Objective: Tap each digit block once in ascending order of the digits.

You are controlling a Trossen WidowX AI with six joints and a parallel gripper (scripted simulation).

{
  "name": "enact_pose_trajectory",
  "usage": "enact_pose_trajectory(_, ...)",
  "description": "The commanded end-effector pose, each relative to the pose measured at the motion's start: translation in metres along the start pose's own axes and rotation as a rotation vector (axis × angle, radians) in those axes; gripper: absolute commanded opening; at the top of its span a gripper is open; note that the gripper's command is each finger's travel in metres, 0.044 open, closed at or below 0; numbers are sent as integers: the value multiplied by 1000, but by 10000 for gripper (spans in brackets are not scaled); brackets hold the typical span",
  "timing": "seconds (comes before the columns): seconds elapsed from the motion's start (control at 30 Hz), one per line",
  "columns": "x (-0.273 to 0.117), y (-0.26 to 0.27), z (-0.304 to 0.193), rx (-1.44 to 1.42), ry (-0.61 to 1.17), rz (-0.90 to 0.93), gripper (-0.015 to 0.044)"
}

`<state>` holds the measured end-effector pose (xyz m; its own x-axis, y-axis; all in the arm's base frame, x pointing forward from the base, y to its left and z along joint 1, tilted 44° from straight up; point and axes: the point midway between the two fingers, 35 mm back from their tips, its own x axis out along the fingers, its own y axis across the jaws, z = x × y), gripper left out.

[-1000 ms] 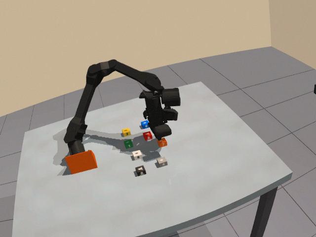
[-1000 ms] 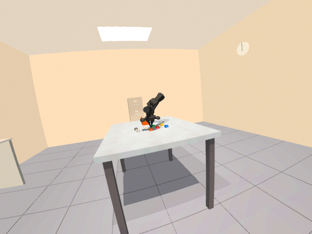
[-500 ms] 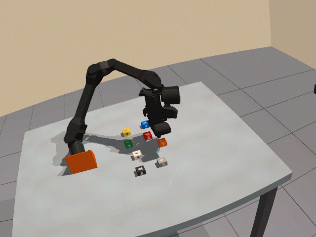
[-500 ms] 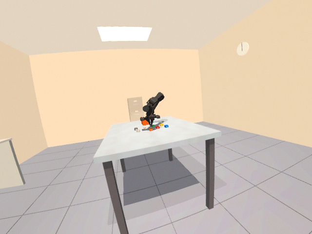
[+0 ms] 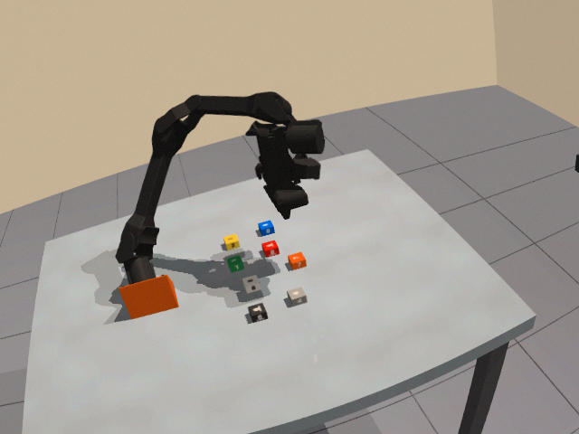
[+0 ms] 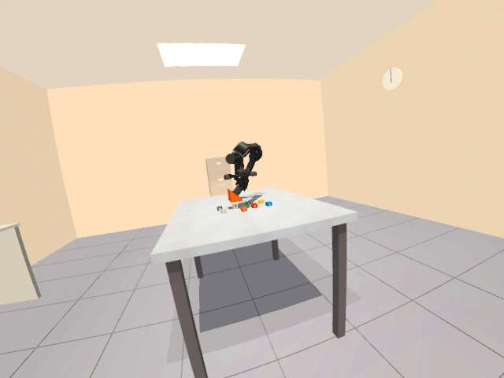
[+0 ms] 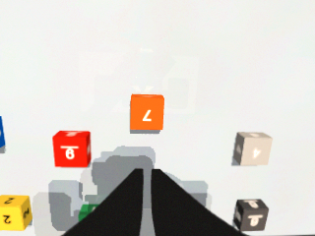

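My gripper (image 5: 286,216) (image 6: 245,190) (image 7: 147,177) is shut and empty, high above the table. An orange block (image 5: 297,260) (image 7: 147,112) shows 7, ahead of the tips in the wrist view. A red block (image 5: 270,249) (image 7: 72,149) and a black block (image 5: 257,313) (image 7: 251,214) have underlined digits, hard to read. A beige block (image 5: 297,297) (image 7: 253,148) shows 4, a yellow block (image 5: 231,242) (image 7: 14,212) shows 2, and a green block (image 5: 235,263) (image 7: 89,213) shows 1. A shadowed white block (image 5: 251,284) is hidden in the wrist view. A blue block (image 5: 266,228) (image 7: 1,133) has an unclear digit.
The orange arm base (image 5: 148,297) (image 6: 233,197) stands on the table (image 5: 383,289) (image 6: 220,229). The arm's shadow falls across the green and white blocks. The table's edges show in the top and exterior views.
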<state>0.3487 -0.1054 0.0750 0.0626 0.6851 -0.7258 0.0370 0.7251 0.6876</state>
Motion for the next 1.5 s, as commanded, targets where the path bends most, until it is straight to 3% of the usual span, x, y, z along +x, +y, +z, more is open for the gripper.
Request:
enact_pose_trajectory(0.0, -4, -8, -17, -5, 18, -3, 20)
enact_pose_trajectory(0.27, -4, -41, -108, -3, 22, -1, 20)
enact_pose_trajectory(0.47, -1, -42, -110, -3, 22, -1, 20)
enact_pose_trajectory(0.7, 76, -42, -111, -4, 21, 1, 20)
enact_pose_trajectory(1.47, 106, -41, -112, -4, 20, 2, 20)
